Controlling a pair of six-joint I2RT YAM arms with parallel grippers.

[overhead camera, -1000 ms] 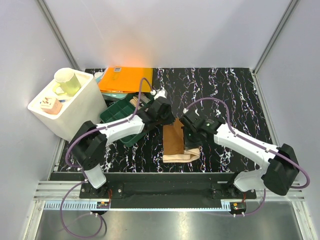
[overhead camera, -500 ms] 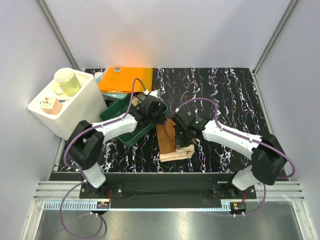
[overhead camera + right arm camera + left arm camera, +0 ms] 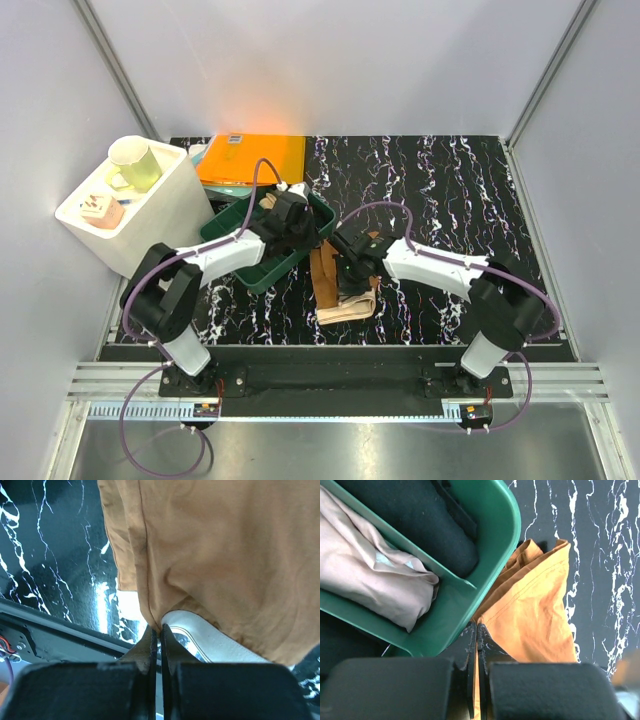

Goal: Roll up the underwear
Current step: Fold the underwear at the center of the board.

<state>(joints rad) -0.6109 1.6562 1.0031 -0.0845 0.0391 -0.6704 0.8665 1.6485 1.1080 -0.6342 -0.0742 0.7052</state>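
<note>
In the tray (image 3: 506, 527), a black roll (image 3: 415, 525) filled one compartment and a pale cloth (image 3: 375, 587) the one beside it. I took the roll for the black pair already done, though I couldn't confirm it.

Your left gripper (image 3: 474, 630) hung at the tray's right rim. Its jaws were fully closed, with a thin edge of the brown underwear (image 3: 535, 615) nipped between them. That cloth lay on the table just right of the tray, its far end bunched against the tray's corner.

From above, the brown underwear's long axis ran from that corner down toward the arm bases, and the waistband (image 3: 215, 642) was at the end farthest from the tray.

Your right gripper (image 3: 156, 628) sat right of the tray, further along the cloth. It was closed tight on a fold of brown fabric just where it met the waistband.

So both jaws gripped the same piece, one toward each end. The left arm was nearer the tray end and the right arm nearer the waistband end. The cloth looked folded narrow but not yet rolled. My judgement was that the roll had to travel along that long axis, with the tray rim crowding your left side.
</note>
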